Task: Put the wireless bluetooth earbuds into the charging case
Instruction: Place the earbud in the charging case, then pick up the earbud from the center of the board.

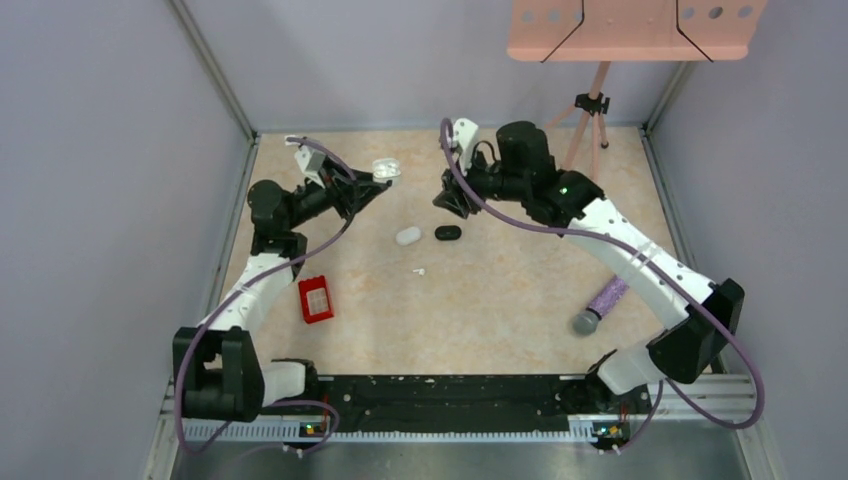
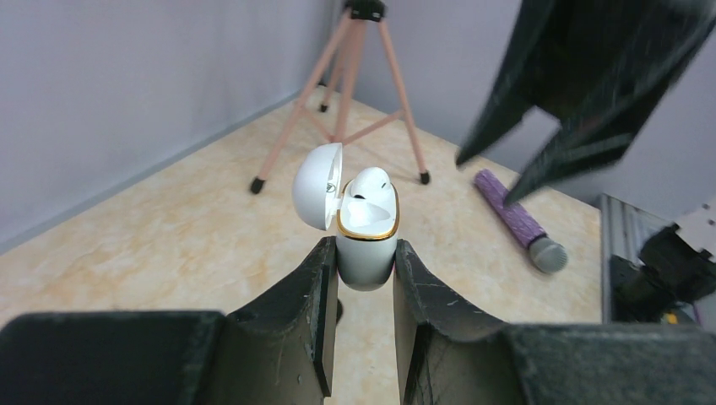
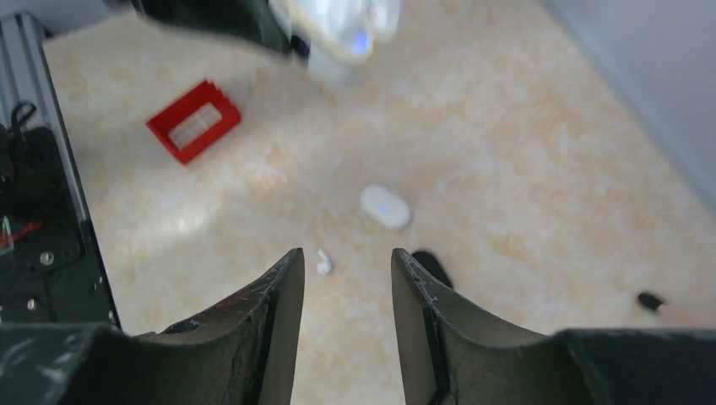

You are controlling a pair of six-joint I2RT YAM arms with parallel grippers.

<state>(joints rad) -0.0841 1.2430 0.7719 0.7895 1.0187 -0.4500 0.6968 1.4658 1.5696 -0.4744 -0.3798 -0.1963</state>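
Above the far left of the surface (image 1: 500, 300), my left claw (image 2: 365, 253) is clamped tight on the body of the white charging case (image 2: 366, 272), held upright with its lid (image 2: 317, 186) swung open. One white earbud (image 2: 369, 183) sits in the case, its top above the gold rim. Right claw (image 3: 346, 253) hangs in the air opposite, jaws partly apart, gripping nothing. On the surface, a loose white earbud (image 1: 419, 270) lies near a closed white case (image 1: 408, 236) and a black case (image 1: 448, 232). Red box (image 1: 315, 299) is well apart, to the left.
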